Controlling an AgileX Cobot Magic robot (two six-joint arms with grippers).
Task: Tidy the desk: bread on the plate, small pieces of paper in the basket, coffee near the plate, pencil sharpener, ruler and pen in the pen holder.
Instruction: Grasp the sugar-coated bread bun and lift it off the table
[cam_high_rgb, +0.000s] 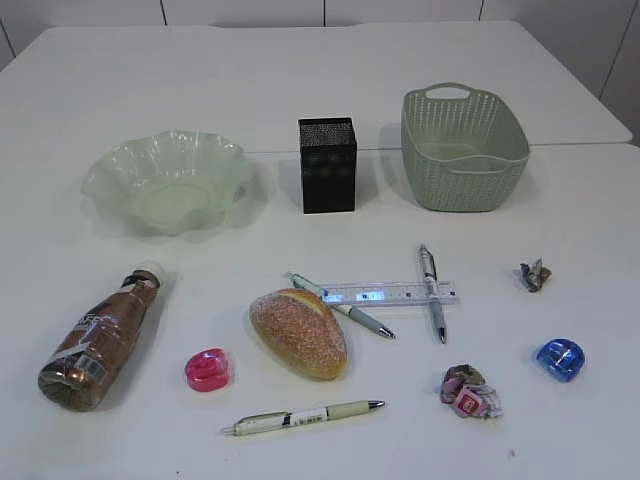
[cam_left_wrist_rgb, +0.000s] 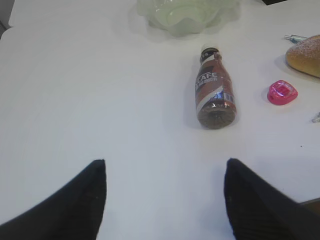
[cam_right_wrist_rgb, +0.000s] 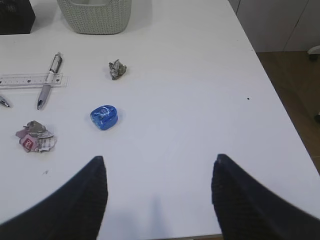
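White desk (cam_high_rgb: 90, 90) bearing plate (cam_high_rgb: 168, 182), pen holder (cam_high_rgb: 327, 165) and basket (cam_high_rgb: 463, 150) behind bread (cam_high_rgb: 298, 332), ruler (cam_high_rgb: 390, 294) and toppled coffee (cam_high_rgb: 100, 340).

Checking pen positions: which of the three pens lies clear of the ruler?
The cream pen nearest the front edge, alone below the bread; the other two cross the ruler.

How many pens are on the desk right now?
3: one pen under the ruler's left end, one pen across its right end, one pen nearest the camera, below the bread.

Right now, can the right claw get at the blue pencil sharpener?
Probably yes. The right claw is open and empty, and the blue pencil sharpener lies on bare desk just ahead, slightly left, with nothing between them.
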